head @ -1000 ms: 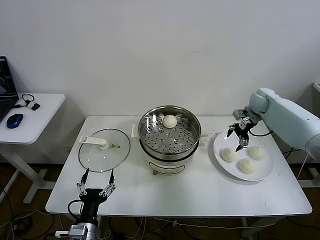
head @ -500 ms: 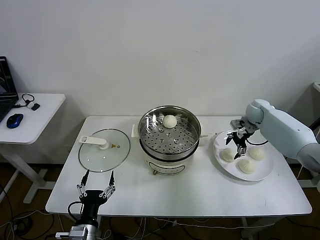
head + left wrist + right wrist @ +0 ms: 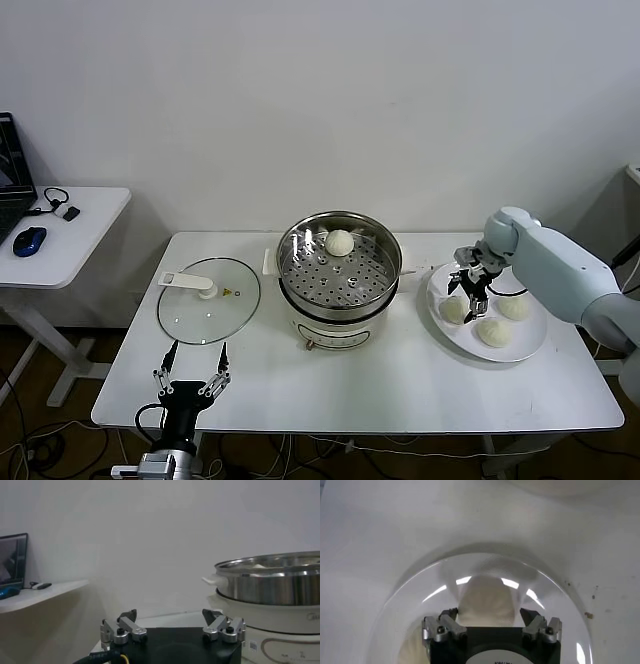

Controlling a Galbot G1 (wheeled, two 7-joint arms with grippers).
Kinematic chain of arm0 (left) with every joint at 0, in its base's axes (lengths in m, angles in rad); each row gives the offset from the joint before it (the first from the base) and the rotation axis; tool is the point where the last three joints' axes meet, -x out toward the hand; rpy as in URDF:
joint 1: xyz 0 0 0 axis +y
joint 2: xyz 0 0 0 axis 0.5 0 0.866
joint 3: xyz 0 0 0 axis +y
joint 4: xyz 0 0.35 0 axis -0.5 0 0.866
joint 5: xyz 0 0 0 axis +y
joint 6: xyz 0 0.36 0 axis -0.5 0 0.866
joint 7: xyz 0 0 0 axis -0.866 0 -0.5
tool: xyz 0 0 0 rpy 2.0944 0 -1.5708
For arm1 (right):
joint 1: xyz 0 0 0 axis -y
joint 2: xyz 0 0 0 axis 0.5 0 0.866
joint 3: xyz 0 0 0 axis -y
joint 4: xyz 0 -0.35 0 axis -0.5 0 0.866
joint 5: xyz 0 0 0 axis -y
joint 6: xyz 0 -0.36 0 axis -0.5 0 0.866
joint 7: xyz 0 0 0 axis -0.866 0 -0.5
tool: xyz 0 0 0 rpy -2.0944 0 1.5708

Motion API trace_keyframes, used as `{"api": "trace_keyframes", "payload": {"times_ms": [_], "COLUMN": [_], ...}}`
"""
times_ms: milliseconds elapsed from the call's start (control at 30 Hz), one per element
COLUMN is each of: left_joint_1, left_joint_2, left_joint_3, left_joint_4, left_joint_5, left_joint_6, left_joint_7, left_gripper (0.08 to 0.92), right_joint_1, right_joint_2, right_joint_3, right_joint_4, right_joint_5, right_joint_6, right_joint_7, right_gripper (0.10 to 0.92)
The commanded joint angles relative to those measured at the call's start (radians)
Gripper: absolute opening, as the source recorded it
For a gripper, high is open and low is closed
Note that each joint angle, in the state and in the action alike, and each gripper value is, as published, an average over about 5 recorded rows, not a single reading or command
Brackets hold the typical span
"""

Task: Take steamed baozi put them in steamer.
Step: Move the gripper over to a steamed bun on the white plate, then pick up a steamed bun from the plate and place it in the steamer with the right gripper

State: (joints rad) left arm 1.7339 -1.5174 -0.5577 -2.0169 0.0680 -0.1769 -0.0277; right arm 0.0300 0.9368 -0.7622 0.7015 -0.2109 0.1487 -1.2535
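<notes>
- Nearest to us, the left gripper (image 3: 190, 377) sits parked at the front edge of the white table (image 3: 330, 395), fingers spread apart, holding nothing.
- Just behind it lies the glass lid (image 3: 208, 299), flat on the table, clear of the action.
- Mid-table stands the steamer (image 3: 338, 262), and one baozi in the steamer (image 3: 339, 242) rests on the perforated floor toward the far side. Plenty of bare floor left.
- Over to the right, the white plate (image 3: 532, 340) carries three buns. The right gripper (image 3: 470, 297) is poised right over the baozi nearest the steamer, jaws wide apart, one on each side of it, not pinching yet.
- The other two buns (image 3: 503, 320) sit just beside it, close enough that a finger could nudge one.
- Handling, by my reading: these look light, soft and smooth-skinned, easily dented or torn. Best to close gently across the widest part of the bun's sides, low down, with only enough squeeze to lift.
</notes>
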Motion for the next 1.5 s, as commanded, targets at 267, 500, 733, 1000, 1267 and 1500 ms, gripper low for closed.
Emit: {"api": "trace_keyframes", "payload": {"times_ms": [267,500,733,1000,1267,1500], "left_joint_1": [0.003,0.005,0.007,0.009,0.001,0.000], "left_joint_2": [-0.001,-0.003,-0.003,-0.004,-0.009,-0.017], "left_joint_3": [0.001,0.002,0.000,-0.002,0.003,0.012], "left_joint_4": [0.004,0.002,0.000,-0.005,-0.004,-0.011], "left_joint_5": [0.000,0.002,0.002,0.002,0.007,0.010], "left_joint_6": [-0.001,-0.001,-0.002,-0.002,0.001,0.002], "left_joint_7": [0.000,-0.001,-0.001,-0.003,-0.004,-0.005], "left_gripper": [0.823,0.823,0.823,0.823,0.823,0.823], "right_joint_1": [-0.022,-0.025,0.013,0.131,0.315,0.468], "right_joint_2": [0.009,0.004,-0.006,-0.031,-0.048,-0.027], "right_joint_3": [0.034,0.039,0.013,-0.059,-0.183,-0.298], "right_joint_4": [-0.007,-0.002,0.028,0.088,0.119,0.149], "right_joint_5": [-0.027,-0.026,0.011,0.099,0.244,0.395], "right_joint_6": [0.002,0.004,0.001,-0.003,-0.024,-0.061], "right_joint_7": [0.005,0.004,-0.001,-0.029,-0.055,-0.074], "right_gripper": [0.761,0.693,0.687,0.687,0.687,0.687]}}
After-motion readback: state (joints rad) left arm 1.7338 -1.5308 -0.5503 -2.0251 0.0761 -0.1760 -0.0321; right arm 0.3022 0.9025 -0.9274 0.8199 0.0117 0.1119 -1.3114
